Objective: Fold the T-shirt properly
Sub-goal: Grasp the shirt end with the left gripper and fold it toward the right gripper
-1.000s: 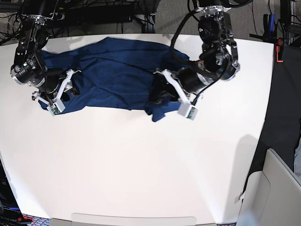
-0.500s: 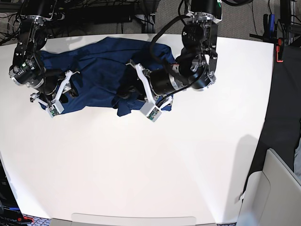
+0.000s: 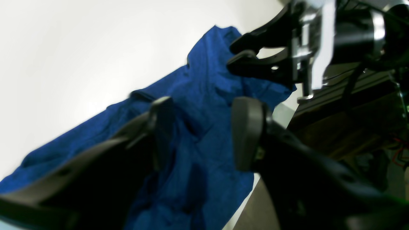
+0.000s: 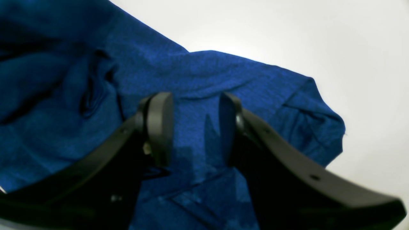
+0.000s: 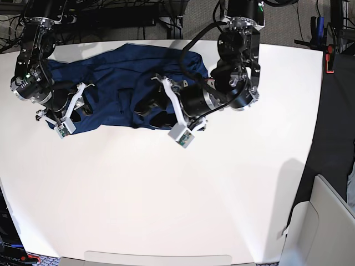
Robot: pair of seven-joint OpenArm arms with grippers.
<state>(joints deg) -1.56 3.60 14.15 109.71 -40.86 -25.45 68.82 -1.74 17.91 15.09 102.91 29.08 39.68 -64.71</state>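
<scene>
The navy T-shirt [image 5: 111, 77] lies crumpled along the back of the white table [image 5: 166, 194], with its right end folded over onto the middle. My left gripper [image 5: 147, 111] hovers high over that folded part. In the left wrist view it [image 3: 203, 134] stands open, with the T-shirt [image 3: 207, 95] below the gap and nothing held. My right gripper [image 5: 83, 108] sits at the shirt's left end. Its jaws [image 4: 193, 127] stand apart over the T-shirt [image 4: 207, 73], and the cloth lies flat beneath them. The right gripper [image 3: 231, 57] also shows in the left wrist view.
The table's far edge runs just behind the shirt, with cables and dark gear [image 5: 111, 16] beyond it. A red and blue tool [image 5: 328, 55] sits off the right edge. A pale chair-like shape [image 5: 324, 221] stands at the lower right.
My left arm swept left, carrying the shirt's right end over the middle, then its jaws opened and let the cloth go. The right arm has stayed in place.
</scene>
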